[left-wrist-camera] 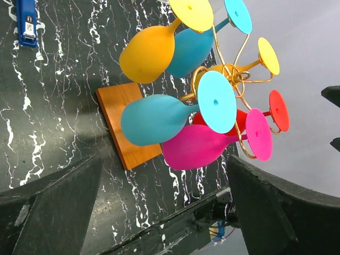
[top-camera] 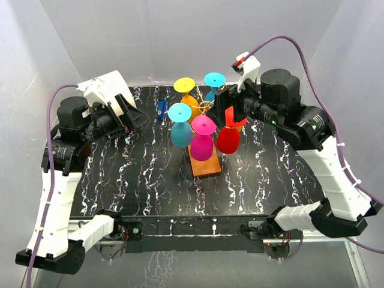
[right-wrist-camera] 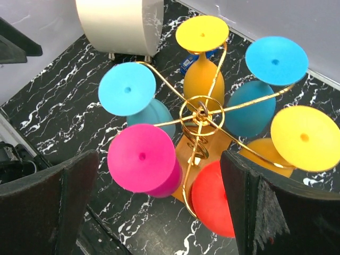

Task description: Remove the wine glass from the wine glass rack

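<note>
The wine glass rack (top-camera: 206,107) is a gold wire stand on an orange-brown wooden base (top-camera: 207,169) at the table's middle. Several coloured wine glasses hang upside down from its arms: cyan (top-camera: 180,131), magenta (top-camera: 202,143), red (top-camera: 228,139), yellow (top-camera: 187,90) and teal (top-camera: 213,81). My right gripper (top-camera: 228,103) hovers open just right of the hub (right-wrist-camera: 201,112). Its fingers straddle the magenta foot (right-wrist-camera: 141,156) and the red glass (right-wrist-camera: 212,199), touching neither. My left gripper (top-camera: 135,117) is open, well left of the rack (left-wrist-camera: 234,71), holding nothing.
A small blue object (top-camera: 160,110) lies on the black marbled table (top-camera: 132,180) behind and left of the rack. White walls close in the back and sides. A rounded white object on small feet shows beyond the rack in the right wrist view.
</note>
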Tool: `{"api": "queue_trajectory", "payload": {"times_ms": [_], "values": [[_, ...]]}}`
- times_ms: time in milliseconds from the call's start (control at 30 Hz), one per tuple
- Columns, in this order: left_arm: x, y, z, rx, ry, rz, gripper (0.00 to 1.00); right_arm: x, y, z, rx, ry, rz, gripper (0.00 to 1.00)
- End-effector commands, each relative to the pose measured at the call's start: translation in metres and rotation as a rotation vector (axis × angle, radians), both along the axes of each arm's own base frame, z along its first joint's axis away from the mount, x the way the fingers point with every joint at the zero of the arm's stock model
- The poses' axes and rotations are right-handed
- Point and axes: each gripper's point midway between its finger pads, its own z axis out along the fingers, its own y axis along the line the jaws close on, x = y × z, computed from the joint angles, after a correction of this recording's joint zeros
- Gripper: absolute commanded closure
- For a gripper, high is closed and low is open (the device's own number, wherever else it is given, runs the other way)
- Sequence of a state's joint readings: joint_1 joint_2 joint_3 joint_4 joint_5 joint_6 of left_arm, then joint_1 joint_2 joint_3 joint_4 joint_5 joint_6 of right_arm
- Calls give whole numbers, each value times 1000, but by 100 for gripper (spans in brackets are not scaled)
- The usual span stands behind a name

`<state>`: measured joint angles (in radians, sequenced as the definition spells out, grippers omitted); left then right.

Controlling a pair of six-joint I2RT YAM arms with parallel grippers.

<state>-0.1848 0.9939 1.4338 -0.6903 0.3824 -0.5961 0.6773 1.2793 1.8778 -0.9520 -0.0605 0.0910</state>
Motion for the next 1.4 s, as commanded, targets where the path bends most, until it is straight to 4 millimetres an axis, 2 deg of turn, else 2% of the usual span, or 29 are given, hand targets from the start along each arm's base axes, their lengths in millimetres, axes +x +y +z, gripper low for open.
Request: {"api": "queue_trajectory", "payload": {"times_ms": [0,233,433,633,900,1367], "values": [[-5,-3,-1,-17,8,-24,1,-6,18,6,-46,-10,71,2],[-8,-3,-15,-9,41,-32,1,-18,47,-25,-195,4,69,2],[-11,-2,-20,-5,53,-32,1,-7,38,-33,-277,-3,-20,2],[-14,-2,-25,-5,62,-33,1,-5,34,-47,-309,34,-55,2],[-14,-2,-25,-8,64,-33,1,-11,43,-52,-266,65,-20,2],[-16,-2,-24,-3,64,-32,1,-7,47,-60,-249,92,-53,2]]}}
